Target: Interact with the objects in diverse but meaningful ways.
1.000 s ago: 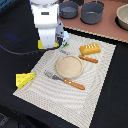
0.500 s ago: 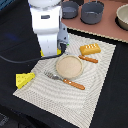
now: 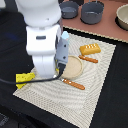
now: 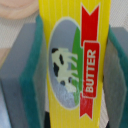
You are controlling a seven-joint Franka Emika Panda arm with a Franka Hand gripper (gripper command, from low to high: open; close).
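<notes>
Dark tabletop (image 3: pixel 107 100) all around, with a woven placemat (image 3: pixel 95 75) spread across it, and the white arm (image 3: pixel 42 35) fills the exterior view's left side, standing over the mat's near-left part. Up close in the wrist view, the butter box (image 4: pixel 72 60) sits squarely between the two green pads (image 4: pixel 30 70), yellow face toward the camera, a cow picture and a red BUTTER banner on it. Both pads press against its edges, so the jaws are clenched on the box. In the exterior view the arm's body hides the box itself. Beside the arm, the cheese (image 3: pixel 24 79) lies at the mat's left edge, holes showing. A round tan plate (image 3: pixel 74 66) rests mid-mat, partly behind the arm. The bread (image 3: pixel 90 48) sits farther back toward the exterior view's right, with an orange stick-like item (image 3: pixel 88 59) just in front of it and another (image 3: pixel 75 84) lying near the plate's front. Dark pots (image 3: pixel 92 11) stand on the brown surface (image 3: pixel 107 27) at the back.
</notes>
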